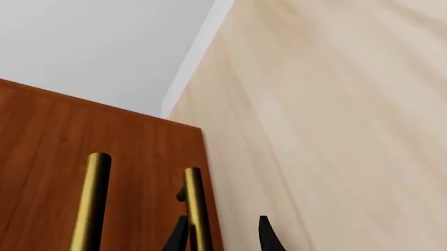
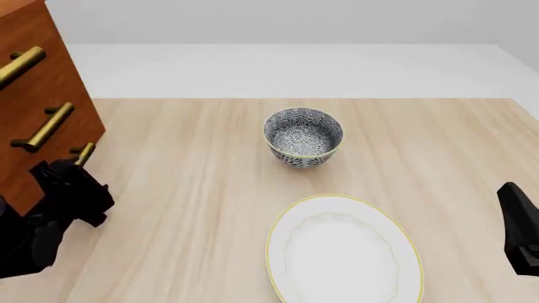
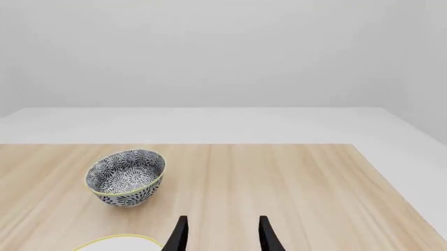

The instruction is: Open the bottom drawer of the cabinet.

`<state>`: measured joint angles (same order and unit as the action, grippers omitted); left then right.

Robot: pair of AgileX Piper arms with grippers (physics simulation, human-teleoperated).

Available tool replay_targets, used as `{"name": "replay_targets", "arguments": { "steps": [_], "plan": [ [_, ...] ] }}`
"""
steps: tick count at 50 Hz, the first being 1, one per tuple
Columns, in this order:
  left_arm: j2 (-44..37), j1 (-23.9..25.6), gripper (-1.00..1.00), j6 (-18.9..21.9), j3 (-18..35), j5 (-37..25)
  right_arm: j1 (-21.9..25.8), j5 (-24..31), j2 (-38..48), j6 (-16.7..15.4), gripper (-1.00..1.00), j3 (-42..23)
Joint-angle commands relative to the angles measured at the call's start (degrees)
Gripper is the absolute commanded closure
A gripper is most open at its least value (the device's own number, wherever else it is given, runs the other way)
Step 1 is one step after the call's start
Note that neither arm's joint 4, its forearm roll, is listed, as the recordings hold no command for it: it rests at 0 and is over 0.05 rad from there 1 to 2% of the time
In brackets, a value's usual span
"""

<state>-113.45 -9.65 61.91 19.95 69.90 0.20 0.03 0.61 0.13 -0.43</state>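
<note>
The cabinet (image 2: pixel 42 95) is a tall reddish-brown chest at the table's far left, with three brass bar handles on its front. In the front view my left gripper (image 2: pixel 77 180) is up against the lowest part of the cabinet and hides most of the bottom drawer's handle (image 2: pixel 83 153). In the left wrist view that handle (image 1: pixel 196 206) stands between the black fingertips, close to one of them (image 1: pixel 179 236). The left gripper (image 1: pixel 223 238) is open around it. The drawer front looks flush with the cabinet face (image 1: pixel 49 146). My right gripper (image 3: pixel 222 238) is open and empty at the table's right edge (image 2: pixel 518 227).
A blue-patterned bowl (image 2: pixel 303 136) stands mid-table and shows in the right wrist view too (image 3: pixel 125 178). A white plate with a yellow rim (image 2: pixel 344 252) lies nearer the front. The middle drawer's handle (image 1: pixel 91 204) runs beside the one between my fingers.
</note>
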Motion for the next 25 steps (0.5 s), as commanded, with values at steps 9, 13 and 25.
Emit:
{"name": "replay_targets", "arguments": {
  "steps": [9,13,25],
  "plan": [
    [-3.7,-2.7,-1.00,0.6,1.4,0.0,0.0,0.0,0.0,0.0,-1.00,0.0],
    [-4.0,-3.0,-1.00,0.7,1.4,0.0,0.0,0.0,0.0,0.0,-1.00,0.0],
    [-6.3,-3.4,-1.00,1.8,2.7,0.0,0.0,0.0,0.0,0.0,-1.00,0.0]
  ]
}}
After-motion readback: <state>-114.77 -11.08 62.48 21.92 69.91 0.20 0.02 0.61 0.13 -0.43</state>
